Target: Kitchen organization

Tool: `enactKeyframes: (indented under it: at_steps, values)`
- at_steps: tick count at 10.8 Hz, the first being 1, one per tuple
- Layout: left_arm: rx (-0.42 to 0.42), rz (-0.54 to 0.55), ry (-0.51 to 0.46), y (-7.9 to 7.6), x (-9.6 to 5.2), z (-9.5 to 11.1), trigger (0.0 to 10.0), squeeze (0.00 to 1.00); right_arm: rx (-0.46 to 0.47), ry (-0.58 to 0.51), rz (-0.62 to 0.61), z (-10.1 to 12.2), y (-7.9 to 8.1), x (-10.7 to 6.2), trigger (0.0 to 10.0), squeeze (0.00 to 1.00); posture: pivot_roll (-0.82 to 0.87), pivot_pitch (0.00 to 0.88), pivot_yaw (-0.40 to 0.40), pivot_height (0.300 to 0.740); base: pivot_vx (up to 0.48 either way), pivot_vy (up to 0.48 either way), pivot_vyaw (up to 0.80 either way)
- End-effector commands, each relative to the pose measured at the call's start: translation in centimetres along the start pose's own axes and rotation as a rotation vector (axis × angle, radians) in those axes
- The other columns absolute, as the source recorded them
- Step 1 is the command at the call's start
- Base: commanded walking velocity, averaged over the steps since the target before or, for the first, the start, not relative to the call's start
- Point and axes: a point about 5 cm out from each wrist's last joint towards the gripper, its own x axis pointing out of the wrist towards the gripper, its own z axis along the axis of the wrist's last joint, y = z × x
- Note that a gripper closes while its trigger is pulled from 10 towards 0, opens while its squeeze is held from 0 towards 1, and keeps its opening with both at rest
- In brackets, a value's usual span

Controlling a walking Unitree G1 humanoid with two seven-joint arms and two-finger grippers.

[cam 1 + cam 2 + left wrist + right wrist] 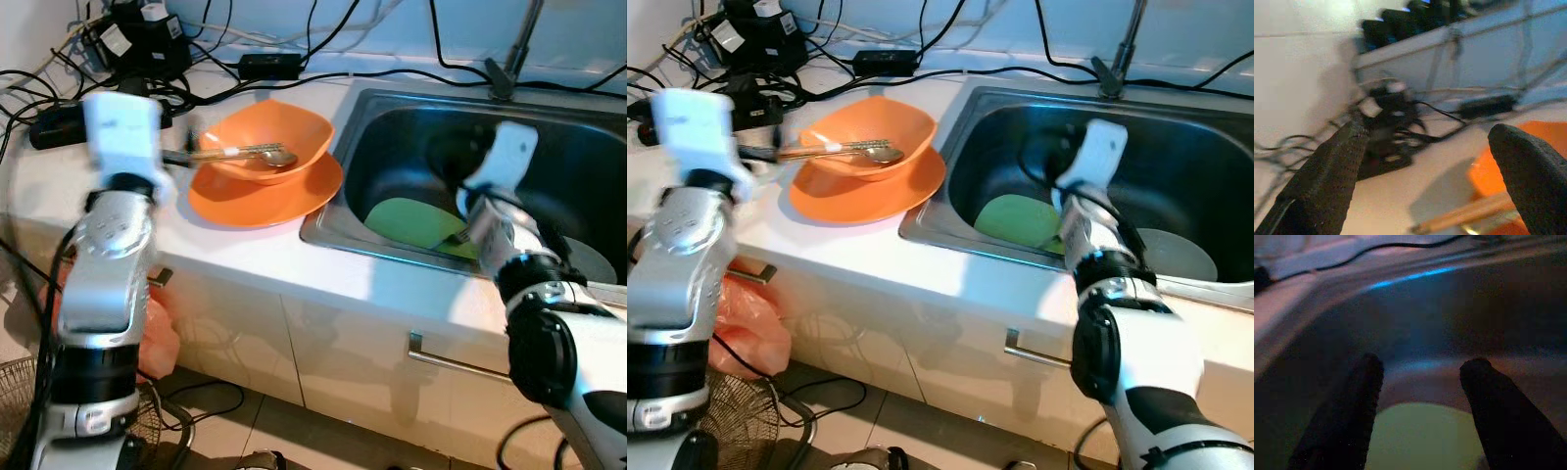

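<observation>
Inside the stainless steel sink (392, 117), the right gripper (1420, 382) hangs spread and empty over the round green plate (411, 223) (apparently the reach step); next it must lower and clamp the rim. The left gripper (1425, 161), also spread, hovers beside the orange bowl (279, 132).

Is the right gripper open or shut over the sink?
Open: the right gripper has its two fingers spread apart above the green plate in the sink.

Both arms (108, 264) are silver metal with black joint bands and white wrist housings (121, 132). Each gripper (1435, 171) carries two long black fingers (1327, 171) with a finely dotted texture.
</observation>
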Motion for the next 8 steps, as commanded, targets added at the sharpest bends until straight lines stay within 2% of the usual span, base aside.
enactKeyframes:
  at_steps: [1, 2, 5, 6, 7, 8]
  values:
    - [-0.01, 0.086, -0.017, 1.0, -0.2, 0.3, 10.0, 0.52, 0.029, -0.018, 0.042, 0.6, 0.8, 0.1, 10.0, 0.0, 0.17, 0.085, 0.09, 0.74, 0.0, 0.0, 0.0]
    - [-0.045, 0.145, -0.002, 1.7, -0.2, 0.0, 10.0, 0.0, 0.035, -0.022, 0.049, 0.6, 0.9, 0.1, 10.0, 0.0, 0.17, 0.084, 0.09, 0.74, 0.0, 0.0, 0.0]
    - [-0.222, 0.195, 0.121, 2.2, 0.2, -2.1, 10.0, 0.0, 0.055, -0.074, 0.16, 1.3, 2.2, 0.0, 10.0, 0.0, 0.17, 0.08, 0.091, 0.74, 0.0, 0.0, 0.0]
    - [-0.268, 0.174, 0.144, 1.9, 0.4, -2.5, 10.0, 0.0, 0.054, -0.095, 0.216, 1.5, 2.8, -0.1, 10.0, 0.0, 0.17, 0.079, 0.091, 0.74, 0.0, 0.0, 0.0]
    - [-0.334, 0.116, 0.184, 0.9, 0.9, -3.0, 10.0, 0.0, 0.021, -0.12, 0.292, 1.5, 3.4, -0.5, 10.0, 0.0, 0.16, 0.079, 0.092, 0.74, 0.0, 0.0, 0.0]
    - [-0.366, 0.103, 0.196, 0.4, 1.1, -3.2, 10.0, 0.0, 0.001, -0.127, 0.299, 1.5, 3.5, -0.6, 10.0, 0.0, 0.15, 0.079, 0.095, 0.74, 0.0, 0.0, 0.0]
